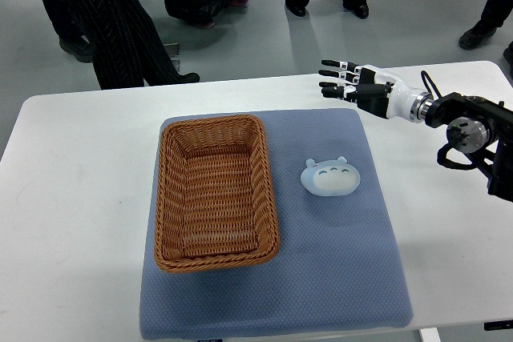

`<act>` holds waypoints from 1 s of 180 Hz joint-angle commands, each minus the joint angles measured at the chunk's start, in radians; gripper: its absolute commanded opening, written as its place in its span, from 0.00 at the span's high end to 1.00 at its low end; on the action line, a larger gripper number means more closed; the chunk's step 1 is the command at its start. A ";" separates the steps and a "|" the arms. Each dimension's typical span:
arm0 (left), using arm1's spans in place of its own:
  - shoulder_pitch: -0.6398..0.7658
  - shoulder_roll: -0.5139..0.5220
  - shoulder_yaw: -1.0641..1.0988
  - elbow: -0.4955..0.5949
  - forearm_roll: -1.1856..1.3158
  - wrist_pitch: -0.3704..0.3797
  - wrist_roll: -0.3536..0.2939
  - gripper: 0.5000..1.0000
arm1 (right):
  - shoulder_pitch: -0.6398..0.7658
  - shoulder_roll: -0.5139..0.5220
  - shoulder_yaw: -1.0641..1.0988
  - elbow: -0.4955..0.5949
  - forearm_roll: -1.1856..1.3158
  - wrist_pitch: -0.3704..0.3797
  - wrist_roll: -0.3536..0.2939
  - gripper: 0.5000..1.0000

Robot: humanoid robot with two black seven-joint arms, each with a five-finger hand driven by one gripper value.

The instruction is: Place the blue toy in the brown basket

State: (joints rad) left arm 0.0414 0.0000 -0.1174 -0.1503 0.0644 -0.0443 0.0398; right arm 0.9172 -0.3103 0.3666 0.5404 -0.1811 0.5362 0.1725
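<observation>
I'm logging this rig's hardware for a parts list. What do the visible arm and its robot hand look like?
Only the right arm shows. Its robot hand has black fingers with white segments and a black-and-white palm. A white cylindrical wrist with a silver ring follows, then black arm housing with a round joint cap and thin black cables looping beside it.

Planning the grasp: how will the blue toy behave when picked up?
The blue toy looks rounded and smooth, so it may slip from fingers. Its low, flat-lying shape on the mat suggests it won't roll. It seems small, probably light.
</observation>
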 commanded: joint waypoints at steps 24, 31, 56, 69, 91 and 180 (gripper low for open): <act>0.000 0.000 0.001 0.000 0.000 0.000 -0.001 0.00 | 0.023 -0.038 0.000 0.059 -0.299 0.013 0.124 0.18; 0.000 0.000 0.001 0.000 0.000 0.000 0.000 0.00 | 0.026 -0.044 0.000 0.075 -0.339 0.011 0.139 0.18; 0.000 0.000 0.001 0.000 0.000 0.000 0.000 0.00 | 0.048 -0.082 0.000 0.170 -0.474 0.015 0.165 0.18; 0.000 0.000 0.001 0.000 0.000 0.000 -0.001 0.00 | 0.046 -0.119 0.000 0.233 -0.561 0.015 0.167 0.18; 0.000 0.000 0.001 0.000 0.000 0.000 0.000 0.00 | 0.046 -0.136 0.000 0.317 -0.730 0.013 0.167 0.18; 0.000 0.000 0.001 0.000 0.000 0.000 0.000 0.00 | 0.022 -0.270 -0.018 0.521 -1.107 0.011 0.174 0.18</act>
State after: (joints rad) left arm 0.0413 0.0000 -0.1165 -0.1503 0.0644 -0.0446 0.0391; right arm 0.9545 -0.5659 0.3486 1.0518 -1.2479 0.5488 0.3402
